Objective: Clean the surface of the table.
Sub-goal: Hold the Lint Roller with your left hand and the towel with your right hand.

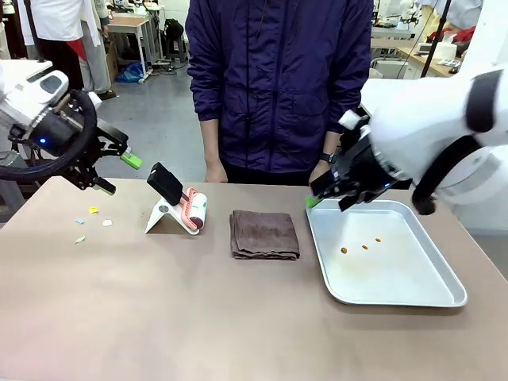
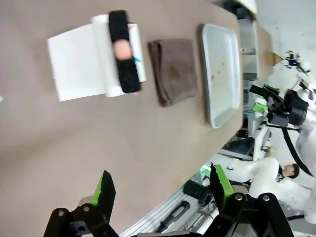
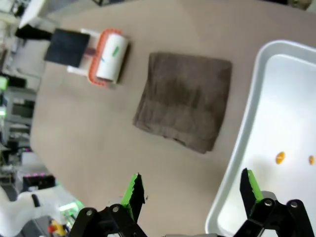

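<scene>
Hanging wide open with nothing in them, both pairs of fingers: left gripper (image 1: 119,175) floats by the far left corner of the table (image 1: 159,317), right gripper (image 1: 329,197) over the far left corner of the metal tray (image 1: 397,274). Tray sits at the table's right edge with orange crumbs (image 1: 364,247) inside. Brown cloth (image 1: 264,234) lies mid-table, lint roller (image 1: 193,211) left of it, paper scraps (image 1: 94,210) near the left edge. Person (image 1: 278,79) stands at the far edge.

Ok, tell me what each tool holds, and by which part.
Nothing is held. The left tool and the right tool are both open and empty.
</scene>
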`<state>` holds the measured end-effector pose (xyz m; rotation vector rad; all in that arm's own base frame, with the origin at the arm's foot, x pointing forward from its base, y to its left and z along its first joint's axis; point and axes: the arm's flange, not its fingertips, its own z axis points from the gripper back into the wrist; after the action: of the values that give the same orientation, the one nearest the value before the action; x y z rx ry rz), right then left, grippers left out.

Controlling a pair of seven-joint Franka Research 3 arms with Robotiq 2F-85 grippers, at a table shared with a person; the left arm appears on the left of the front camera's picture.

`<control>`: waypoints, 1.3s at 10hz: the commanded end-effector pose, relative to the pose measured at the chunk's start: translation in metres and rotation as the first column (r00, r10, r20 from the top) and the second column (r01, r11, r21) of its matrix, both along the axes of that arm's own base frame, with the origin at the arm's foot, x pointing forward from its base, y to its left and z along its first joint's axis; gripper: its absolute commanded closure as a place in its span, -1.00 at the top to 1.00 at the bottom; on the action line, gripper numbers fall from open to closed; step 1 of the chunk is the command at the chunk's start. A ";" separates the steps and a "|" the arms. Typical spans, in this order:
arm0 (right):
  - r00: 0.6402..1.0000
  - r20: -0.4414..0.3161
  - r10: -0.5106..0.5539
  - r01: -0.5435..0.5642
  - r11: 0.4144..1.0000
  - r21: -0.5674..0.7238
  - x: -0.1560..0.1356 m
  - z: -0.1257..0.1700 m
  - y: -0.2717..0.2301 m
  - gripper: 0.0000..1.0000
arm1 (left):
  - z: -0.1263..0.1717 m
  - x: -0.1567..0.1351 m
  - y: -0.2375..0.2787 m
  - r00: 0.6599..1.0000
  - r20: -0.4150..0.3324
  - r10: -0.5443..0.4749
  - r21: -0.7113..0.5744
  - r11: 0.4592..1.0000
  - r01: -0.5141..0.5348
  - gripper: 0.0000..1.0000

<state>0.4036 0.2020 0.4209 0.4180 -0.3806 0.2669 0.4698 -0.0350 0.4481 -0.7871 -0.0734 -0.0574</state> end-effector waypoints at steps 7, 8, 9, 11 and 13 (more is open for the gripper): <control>0.995 -0.086 0.059 -0.062 0.998 -0.031 0.007 -0.031 0.011 1.00 | -0.012 0.033 -0.004 0.999 -0.049 -0.017 0.031 0.999 0.018 1.00; 0.995 -0.086 0.059 -0.062 0.998 -0.031 0.007 -0.031 0.011 1.00 | -0.012 0.033 -0.004 0.999 -0.049 -0.017 0.031 0.999 0.018 1.00; 0.995 -0.094 0.044 -0.046 0.999 -0.024 0.009 -0.031 0.005 1.00 | -0.012 0.033 -0.004 0.999 -0.049 -0.017 0.031 0.999 0.018 1.00; 0.992 -0.120 0.049 -0.064 0.991 -0.119 0.034 -0.035 0.040 1.00 | -0.014 0.053 -0.015 0.997 -0.067 0.026 0.062 0.998 -0.022 1.00; 0.983 -0.179 0.042 -0.066 0.990 -0.127 0.054 -0.044 0.076 1.00 | -0.017 0.072 -0.024 0.992 -0.115 0.050 0.036 0.998 -0.046 1.00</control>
<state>0.4374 0.2529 0.3735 0.3321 -0.2156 0.3172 0.5268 -0.0533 0.4286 -0.7442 -0.0068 -0.0059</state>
